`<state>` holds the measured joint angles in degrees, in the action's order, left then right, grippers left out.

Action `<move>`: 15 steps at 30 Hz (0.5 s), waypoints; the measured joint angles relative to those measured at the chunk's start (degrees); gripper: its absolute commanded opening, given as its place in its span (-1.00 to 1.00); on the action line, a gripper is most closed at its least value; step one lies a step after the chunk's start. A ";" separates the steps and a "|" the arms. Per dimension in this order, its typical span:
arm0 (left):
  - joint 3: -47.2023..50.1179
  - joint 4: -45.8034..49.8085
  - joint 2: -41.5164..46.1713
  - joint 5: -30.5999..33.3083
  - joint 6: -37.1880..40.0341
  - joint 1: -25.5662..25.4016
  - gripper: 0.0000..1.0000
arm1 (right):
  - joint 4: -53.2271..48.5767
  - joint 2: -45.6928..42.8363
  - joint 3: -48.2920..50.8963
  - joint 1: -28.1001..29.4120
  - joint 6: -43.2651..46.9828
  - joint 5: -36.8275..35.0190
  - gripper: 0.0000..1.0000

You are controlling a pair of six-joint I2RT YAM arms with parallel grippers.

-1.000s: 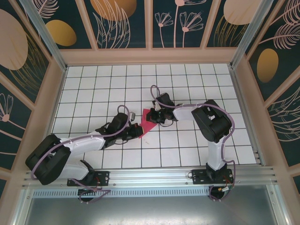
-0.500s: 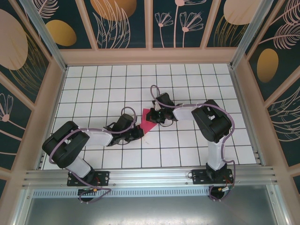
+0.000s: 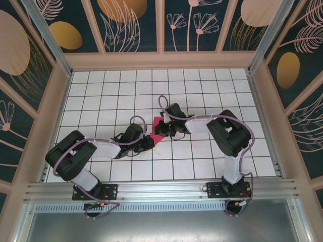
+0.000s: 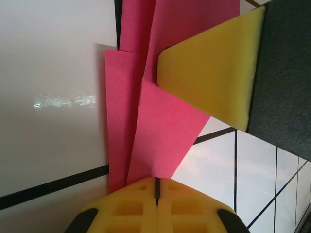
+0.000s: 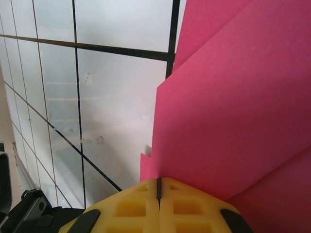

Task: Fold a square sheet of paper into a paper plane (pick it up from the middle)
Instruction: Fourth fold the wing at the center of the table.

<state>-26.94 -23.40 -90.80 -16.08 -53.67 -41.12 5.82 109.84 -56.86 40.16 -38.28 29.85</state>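
Observation:
The square sheet of paper (image 3: 158, 133) is magenta and lies folded into overlapping flaps on the white tiled table (image 3: 202, 101), between my two grippers. In the left wrist view the paper (image 4: 160, 126) narrows to a point that meets my left gripper (image 4: 156, 182), whose yellow fingers are shut with no gap. My left gripper (image 3: 150, 142) sits at the paper's near-left tip. My right gripper (image 3: 164, 129) is shut at the paper's far right side, and one of its yellow fingers (image 4: 209, 73) lies flat on the top flap. The paper (image 5: 233, 107) runs up from my right gripper (image 5: 158, 182).
Wooden frame walls with dark floral panels (image 3: 161, 30) enclose the table on three sides. An aluminium rail (image 3: 161, 189) carrying both arm bases runs along the near edge. Bare tiles lie behind and beside the paper.
My left arm has drawn its elbow back and up, with its gripper staying at the paper's tip. My right gripper has slid a little toward the near edge over the paper.

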 measured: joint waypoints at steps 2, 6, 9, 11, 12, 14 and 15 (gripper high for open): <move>0.00 0.02 0.00 0.00 0.22 0.00 -1.00 | 0.28 0.46 0.15 -0.96 0.00 -0.22 -0.86; 0.11 -0.26 -0.24 0.00 0.72 0.00 -1.00 | 1.07 1.29 0.20 -4.26 0.04 1.11 -0.83; 0.37 -1.22 -0.63 -0.07 0.90 0.00 -1.00 | 1.07 1.70 -0.20 -6.73 0.04 1.55 -0.82; 0.61 -2.32 -1.01 -0.17 0.90 0.00 -1.00 | 0.66 2.40 -1.16 -7.72 0.04 1.77 -0.82; 0.70 -2.97 -1.22 -0.22 0.90 0.00 -1.00 | 0.33 2.80 -1.73 -8.02 0.07 1.95 -0.82; 0.85 -3.89 -1.51 -0.26 0.90 0.00 -1.00 | -0.66 3.72 -3.08 -8.52 0.22 2.69 -0.82; 0.92 -4.24 -1.60 -0.24 0.90 0.00 -1.00 | -1.36 4.20 -3.85 -8.79 0.26 3.04 -0.82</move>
<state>-26.02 -27.64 -92.40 -16.32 -52.77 -41.12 4.47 114.04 -60.71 31.38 -38.02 32.88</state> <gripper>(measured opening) 0.068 0.092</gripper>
